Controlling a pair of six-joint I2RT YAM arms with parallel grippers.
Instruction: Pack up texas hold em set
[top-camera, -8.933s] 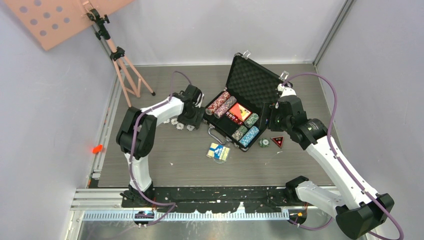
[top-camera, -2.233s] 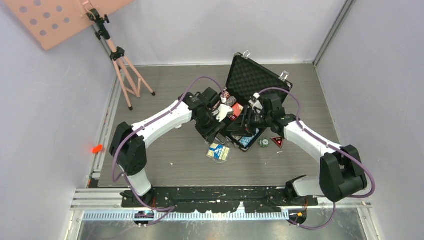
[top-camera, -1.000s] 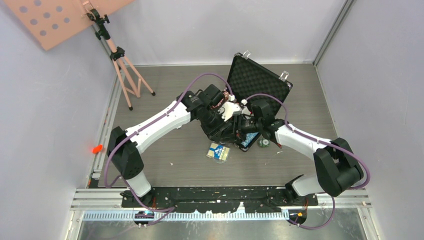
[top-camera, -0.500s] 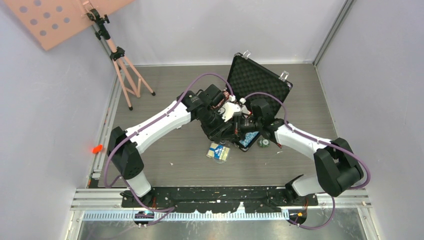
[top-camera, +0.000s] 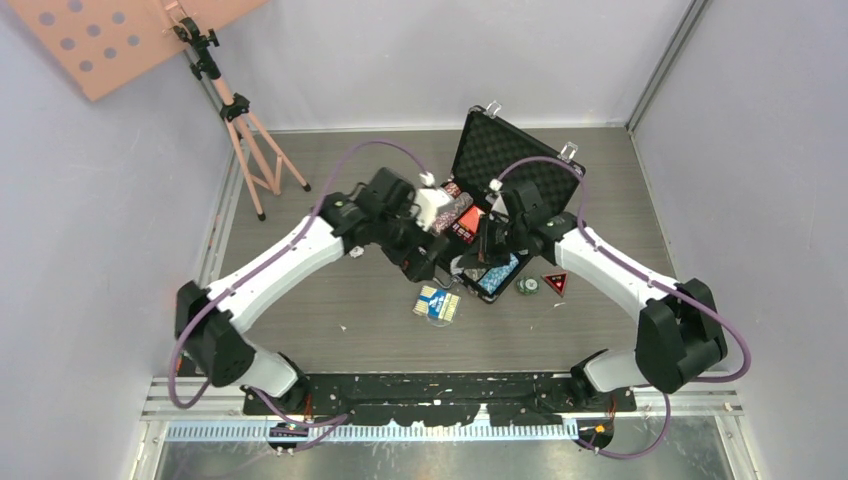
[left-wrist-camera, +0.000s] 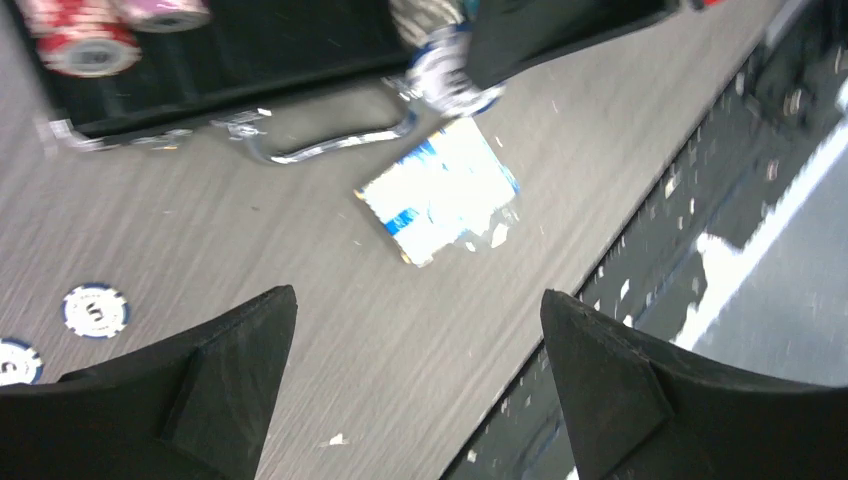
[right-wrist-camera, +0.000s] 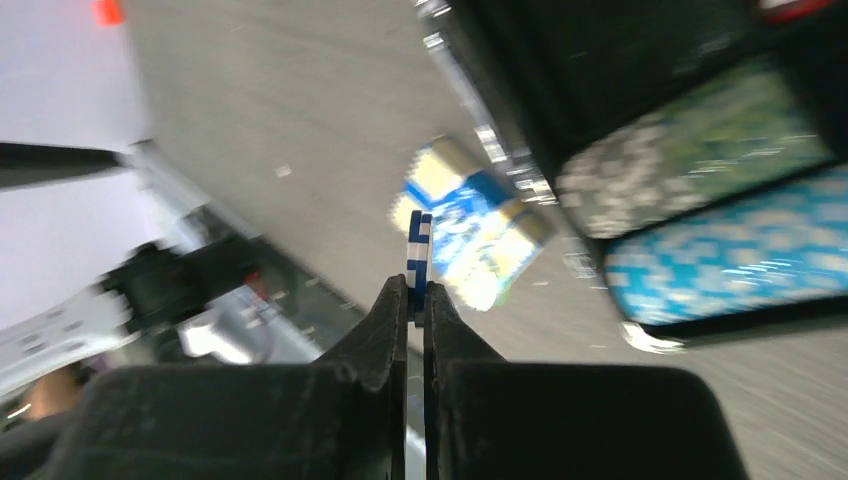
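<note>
At the far left two loose chips (left-wrist-camera: 95, 310) lie flat on the table (top-camera: 330, 330), well clear of the briefcase (top-camera: 510, 160). The left gripper (left-wrist-camera: 415, 345) hangs above the bare table beside them, fingers spread wide and holding nothing. Just ahead of it the blue card deck (left-wrist-camera: 440, 200) lies flat and slanted, just beside the case's metal handle (left-wrist-camera: 330, 140).

The briefcase sits mid-table with its long axis running from far-left to near-right. Its foam-lined lid stands up on the far side and the handle edge faces the arms. The chip rows (left-wrist-camera: 85, 40) lie in their slots, across that long axis.

Over the near end of the case, the right gripper (right-wrist-camera: 418, 300) is pressed together on a blue-and-white chip (right-wrist-camera: 418, 255). The chip is held on edge, its thin rim toward the wrist camera. Below it are a greenish row and a blue row (right-wrist-camera: 740, 260). Further right a green chip (top-camera: 527, 286) and a red triangle (top-camera: 555, 282) lie on the table.

The step in hand looks like carrying this chip to its row. Next the right arm likely needs to line the chip's face up with the row's end and lower it in before letting go. The left arm is pulling up and away from the case.
</note>
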